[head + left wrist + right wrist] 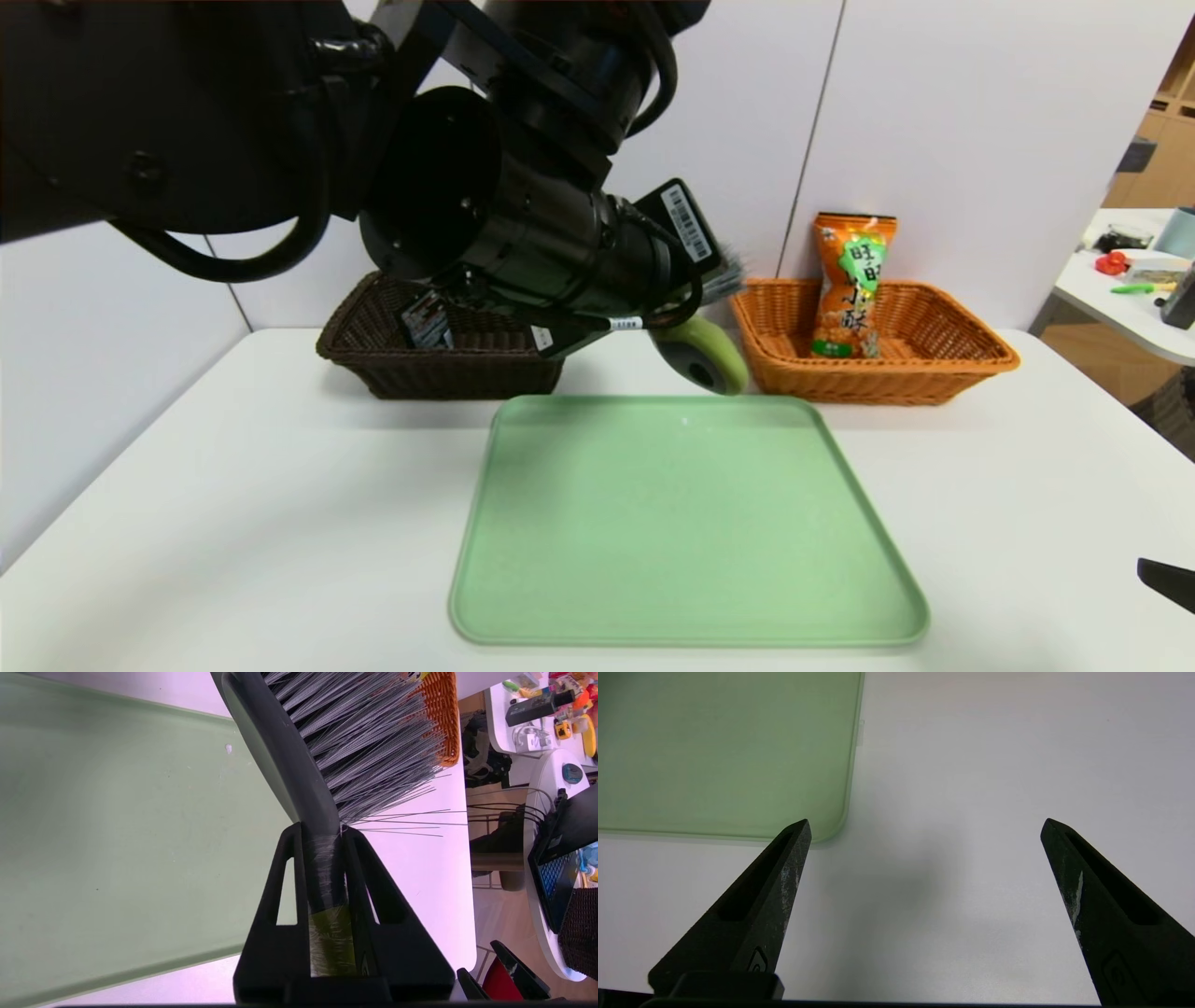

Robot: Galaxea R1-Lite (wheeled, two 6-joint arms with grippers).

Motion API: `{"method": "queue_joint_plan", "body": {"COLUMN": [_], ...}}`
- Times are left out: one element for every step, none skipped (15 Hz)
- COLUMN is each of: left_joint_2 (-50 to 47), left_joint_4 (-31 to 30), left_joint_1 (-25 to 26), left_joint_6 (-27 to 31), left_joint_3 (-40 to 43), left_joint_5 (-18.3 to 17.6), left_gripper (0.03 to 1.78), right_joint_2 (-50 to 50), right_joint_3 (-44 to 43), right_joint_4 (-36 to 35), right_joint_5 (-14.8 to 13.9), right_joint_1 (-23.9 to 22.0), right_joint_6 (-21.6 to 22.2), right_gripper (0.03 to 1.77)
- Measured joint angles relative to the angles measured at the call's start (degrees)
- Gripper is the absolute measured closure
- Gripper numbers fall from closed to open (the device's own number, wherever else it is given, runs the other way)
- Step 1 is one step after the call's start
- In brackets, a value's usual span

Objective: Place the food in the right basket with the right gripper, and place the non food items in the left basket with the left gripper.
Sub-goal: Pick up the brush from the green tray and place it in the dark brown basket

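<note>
Two claws | left claw (322, 830) pinching brush (299, 779) handle above tray (117, 835) | right claw (924, 826) spread wide, holding nothing

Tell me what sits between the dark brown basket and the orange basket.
In the head view, the brush, held by the left gripper, hangs between the dark brown basket and orange basket.

- green tray (686, 523), flat on white table (233, 504), centre-front, nothing on it; small white speck near its far edge
- white wall panels (971, 121) behind table, vertical seam btwn them
- 2nd white table (1134, 313) far right w/ clutter: red item (1111, 263), green pen-like thing (1131, 288)
- left wrist view: laptop (563, 868) on round side table, cables, misc small items on another desk
</note>
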Motion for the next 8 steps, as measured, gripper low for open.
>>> {"method": "queue_joint_plan", "body": {"left_joint_2": [-0.5,-0.9,-1.3,-1.7,-2.0,-2.4,-2.9,-3.3], "left_joint_4": [-0.1,-0.1,-0.2,-0.6,-1.2,-1.5,-1.7,-1.7], "left_joint_1": [0.4,1.2,2.3,3.6,4.7,5.8,6.9,8.2], "left_joint_6": [0.3,0.5,1.0,1.7,2.2,2.4,2.7,2.9], "left_joint_3": [0.0,0.0,0.0,-0.1,-0.1,-0.1,-0.1,-0.1], "left_joint_5": [0.1,0.2,0.6,1.4,2.2,2.3,2.3,2.3], "left_gripper": [1.52,1.52,1.52,1.52,1.52,1.52,1.52,1.52], "right_joint_2": [0.0,-0.1,-0.1,-0.2,-0.2,-0.2,-0.3,-0.3], "right_joint_3": [0.0,0.0,0.0,0.0,0.0,0.0,0.0,0.0], "right_joint_4": [0.0,0.0,0.0,0.0,0.0,0.0,0.1,0.1], "right_joint_5": [0.0,0.0,0.0,0.0,0.0,0.0,0.0,0.0], "right_joint_1": [0.0,0.0,0.0,0.0,0.0,0.0,0.0,0.0], "right_joint_6": [0.0,0.0,0.0,0.0,0.0,0.0,0.0,0.0], "right_gripper": [0.10,0.10,0.10,0.10,0.10,0.10,0.10,0.10]}}
